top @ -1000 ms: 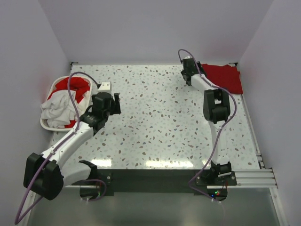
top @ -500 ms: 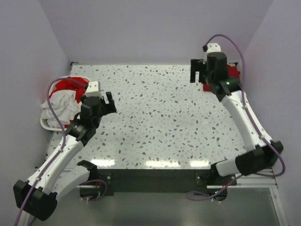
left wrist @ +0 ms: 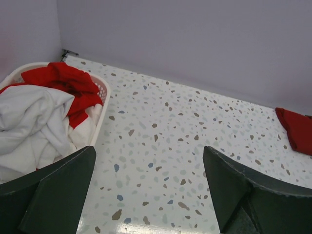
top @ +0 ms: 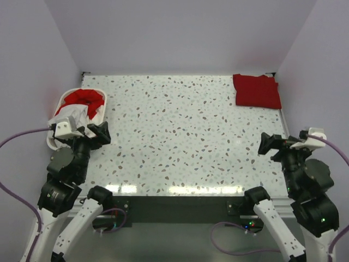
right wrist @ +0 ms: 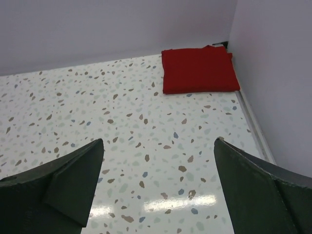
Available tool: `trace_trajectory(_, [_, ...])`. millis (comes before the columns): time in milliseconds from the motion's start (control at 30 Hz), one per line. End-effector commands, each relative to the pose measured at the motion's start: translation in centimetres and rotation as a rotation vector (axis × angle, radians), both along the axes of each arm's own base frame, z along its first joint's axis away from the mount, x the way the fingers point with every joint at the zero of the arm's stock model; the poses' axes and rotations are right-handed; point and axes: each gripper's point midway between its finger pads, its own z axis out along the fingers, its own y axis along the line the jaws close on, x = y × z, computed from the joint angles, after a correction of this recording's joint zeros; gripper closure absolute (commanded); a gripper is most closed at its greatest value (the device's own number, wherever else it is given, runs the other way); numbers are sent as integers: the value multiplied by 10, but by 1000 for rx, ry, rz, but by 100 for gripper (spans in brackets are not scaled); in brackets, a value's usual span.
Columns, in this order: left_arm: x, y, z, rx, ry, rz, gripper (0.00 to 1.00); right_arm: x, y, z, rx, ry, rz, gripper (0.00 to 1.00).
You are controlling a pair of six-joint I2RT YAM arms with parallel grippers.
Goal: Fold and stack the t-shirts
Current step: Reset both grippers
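A folded deep red t-shirt [top: 257,91] lies at the table's far right corner; it also shows in the right wrist view [right wrist: 199,69] and at the edge of the left wrist view [left wrist: 297,129]. A crumpled red t-shirt [top: 85,99] and a white t-shirt [top: 72,115] sit in the laundry basket, also seen in the left wrist view [left wrist: 63,80] [left wrist: 29,117]. My left gripper [top: 94,134] is open and empty, drawn back near the basket. My right gripper [top: 275,144] is open and empty at the near right.
The white plastic laundry basket [top: 101,112] stands at the left edge of the speckled table [top: 185,136]. Purple walls enclose the table on three sides. A metal rail [top: 292,147] runs along the right edge.
Both arms have drawn back toward the near edge. The right gripper left the folded red shirt at the far right corner. The left gripper rose and moved a little left, over the basket's near edge.
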Motion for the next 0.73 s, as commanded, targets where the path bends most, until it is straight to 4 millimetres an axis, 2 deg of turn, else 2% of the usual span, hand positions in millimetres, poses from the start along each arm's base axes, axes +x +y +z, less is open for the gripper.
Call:
trace_trajectory(0, [-16,15,1,21,-25,38,3,-13,-13,-27,8,8,-55,2])
trace_trajectory(100, [-19,16,-2,-17,-59,43,0,-16,-14,-36,22,-24,-60,2])
trace_trajectory(333, [-15,9,-25,-76,-60,26,0,-6,-9,-59,9,35,-50,2])
trace_trajectory(533, [-12,9,-35,-80,-38,38,0,-4,-7,-66,16,27,-42,2])
trace_trajectory(700, [-13,12,-33,-69,-44,48,0,-8,-9,-63,12,-4,-46,2])
